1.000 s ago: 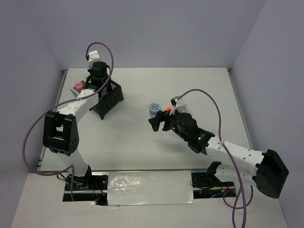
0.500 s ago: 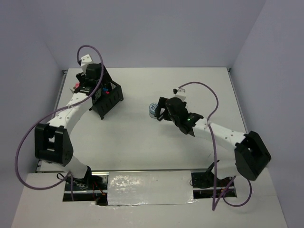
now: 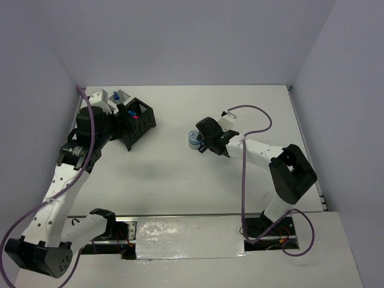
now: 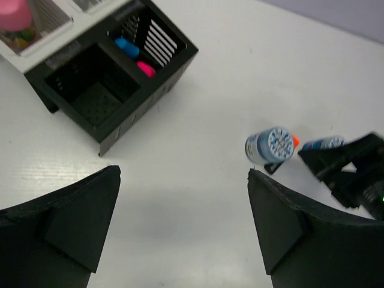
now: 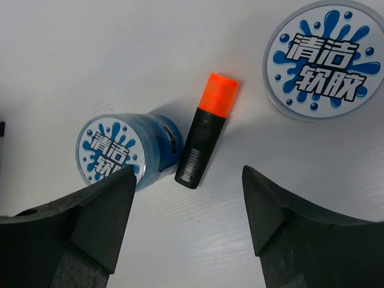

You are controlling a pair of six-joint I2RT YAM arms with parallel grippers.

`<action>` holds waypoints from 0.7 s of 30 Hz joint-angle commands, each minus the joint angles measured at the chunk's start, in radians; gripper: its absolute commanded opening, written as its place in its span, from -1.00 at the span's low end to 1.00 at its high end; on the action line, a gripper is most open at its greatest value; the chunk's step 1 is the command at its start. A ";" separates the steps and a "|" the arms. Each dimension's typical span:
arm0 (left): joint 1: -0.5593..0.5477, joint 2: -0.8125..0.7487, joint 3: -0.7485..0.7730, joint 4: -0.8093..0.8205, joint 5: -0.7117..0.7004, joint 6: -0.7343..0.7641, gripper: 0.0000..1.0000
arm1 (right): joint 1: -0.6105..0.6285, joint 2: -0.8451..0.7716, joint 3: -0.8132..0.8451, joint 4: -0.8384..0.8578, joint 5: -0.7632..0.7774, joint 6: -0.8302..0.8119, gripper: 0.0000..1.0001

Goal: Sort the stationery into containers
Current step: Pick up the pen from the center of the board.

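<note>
Directly below right tool (image 5: pixel 187 175), jaws parted, marker (image 5: pixel 204 139) flat, orange cap pointing upper-right.

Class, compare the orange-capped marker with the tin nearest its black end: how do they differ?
Shape: the marker is a slim bar lying flat; the tin is a round drum.
Colour: the marker is black with an orange cap; the tin is blue with a white lid.
Markings: the marker carries a barcode; the tin's lid, white characters.
Both sit on the table, uncontained.
</note>
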State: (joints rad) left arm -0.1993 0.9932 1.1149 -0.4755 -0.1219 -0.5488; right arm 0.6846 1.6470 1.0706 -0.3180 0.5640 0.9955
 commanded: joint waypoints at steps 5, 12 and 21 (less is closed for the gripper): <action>-0.008 -0.114 -0.102 -0.103 0.064 0.138 0.99 | -0.034 0.074 0.038 -0.016 0.060 0.114 0.52; -0.006 -0.090 -0.194 -0.071 0.133 0.156 0.99 | -0.048 0.163 0.074 -0.040 0.040 0.143 0.39; -0.006 -0.107 -0.205 -0.066 0.131 0.165 0.99 | -0.051 0.249 0.126 -0.096 0.011 0.146 0.32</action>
State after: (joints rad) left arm -0.2039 0.9066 0.9047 -0.5716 -0.0048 -0.4133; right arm 0.6403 1.8683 1.1561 -0.3779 0.5690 1.1191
